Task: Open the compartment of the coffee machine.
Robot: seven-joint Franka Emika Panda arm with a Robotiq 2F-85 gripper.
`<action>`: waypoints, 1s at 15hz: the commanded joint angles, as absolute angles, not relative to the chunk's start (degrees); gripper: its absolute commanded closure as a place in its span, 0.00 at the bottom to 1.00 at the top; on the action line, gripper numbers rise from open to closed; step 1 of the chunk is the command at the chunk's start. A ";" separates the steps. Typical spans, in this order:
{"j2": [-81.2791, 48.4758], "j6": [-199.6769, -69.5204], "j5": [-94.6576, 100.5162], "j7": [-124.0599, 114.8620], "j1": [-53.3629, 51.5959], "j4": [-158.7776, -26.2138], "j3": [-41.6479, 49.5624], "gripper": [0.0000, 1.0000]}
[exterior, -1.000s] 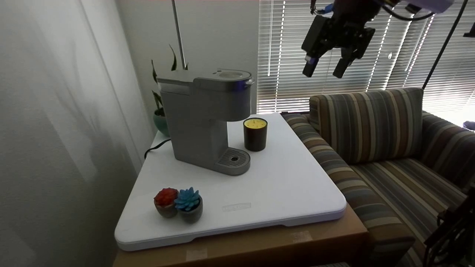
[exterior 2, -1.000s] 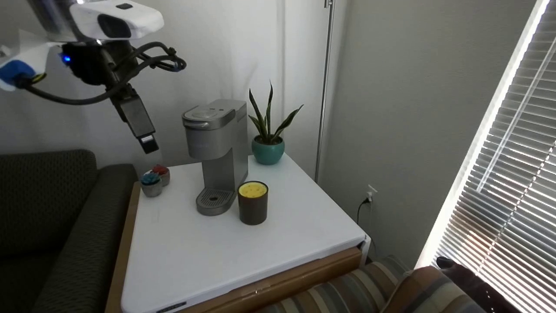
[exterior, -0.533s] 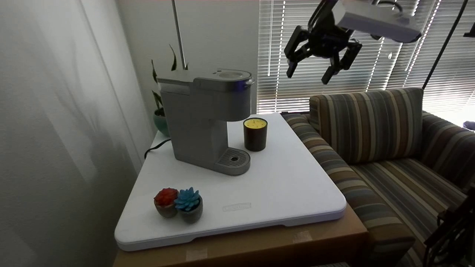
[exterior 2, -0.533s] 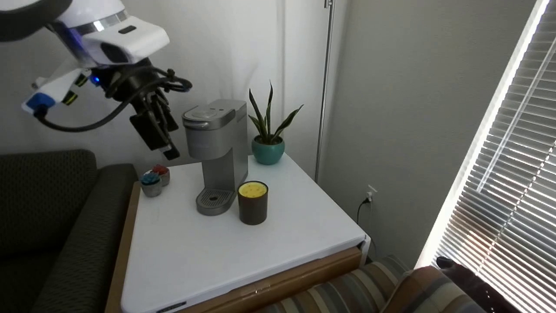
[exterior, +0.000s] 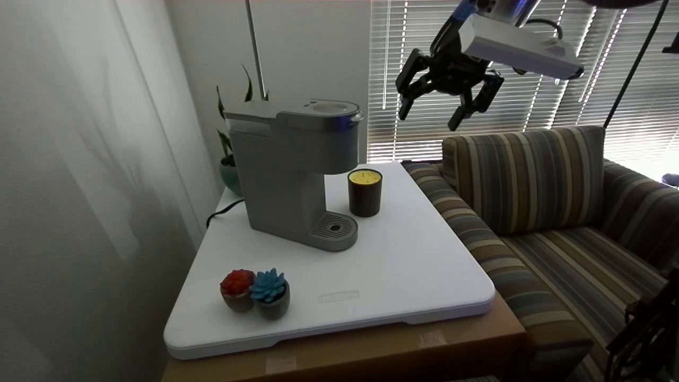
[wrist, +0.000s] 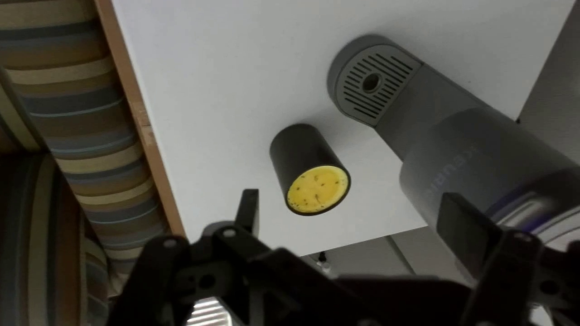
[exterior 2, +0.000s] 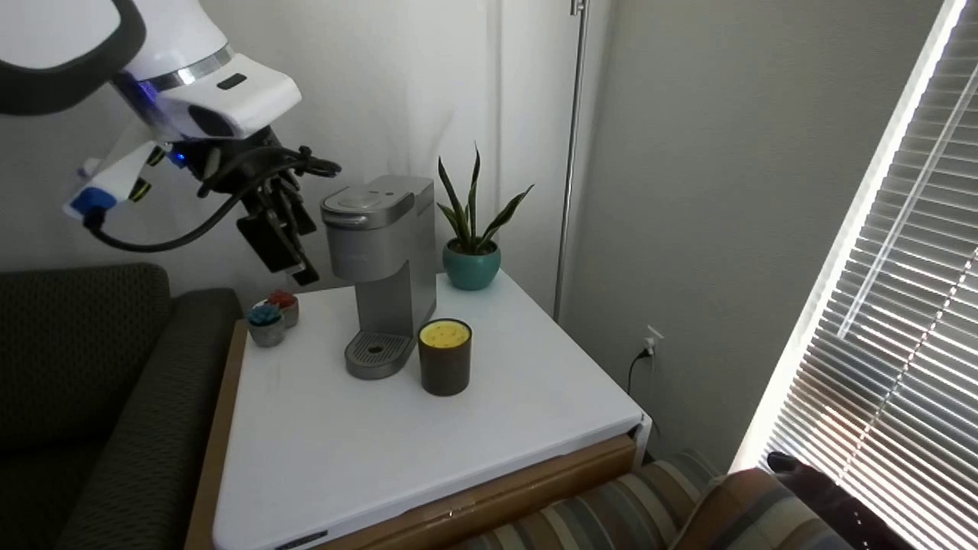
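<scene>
The grey coffee machine (exterior: pixel 286 175) stands upright on the white table; it also shows in an exterior view (exterior 2: pixel 382 252) and on the right of the wrist view (wrist: pixel 444 145). The compartment, its rounded top lid (exterior: pixel 318 118), is closed in both exterior views (exterior 2: pixel 365 205); its chamber is hidden. My gripper (exterior: pixel 428 121) is open and empty, in the air in front of the machine at about lid height, apart from it. It also shows in an exterior view (exterior 2: pixel 306 275). In the wrist view my gripper (wrist: pixel 349 194) has its fingers wide apart, the right one overlapping the machine's front.
A dark cup with a yellow top (exterior: pixel 365 193) stands beside the drip base. Two small potted succulents, red (exterior: pixel 237 289) and blue (exterior: pixel 270 294), sit near a table edge. A teal plant pot (exterior 2: pixel 471 267) stands behind the machine. A striped armchair (exterior: pixel 525 180) adjoins the white table (exterior: pixel 403 265).
My gripper has moved down and toward the coffee machine, and the wrist has turned. The jaws stay open. The machine, lid and cup have not moved.
</scene>
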State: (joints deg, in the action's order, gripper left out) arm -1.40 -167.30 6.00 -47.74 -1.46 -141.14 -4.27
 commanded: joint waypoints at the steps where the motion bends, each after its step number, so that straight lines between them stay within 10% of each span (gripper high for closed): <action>1: -5.93 -175.59 -7.10 -37.22 -3.62 -139.67 -5.84 0.00; 15: -9.69 -175.32 2.25 -53.04 -9.03 -136.72 4.87 0.00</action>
State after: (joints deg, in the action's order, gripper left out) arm -8.15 -176.27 -3.66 -46.17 -5.82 -137.88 -0.96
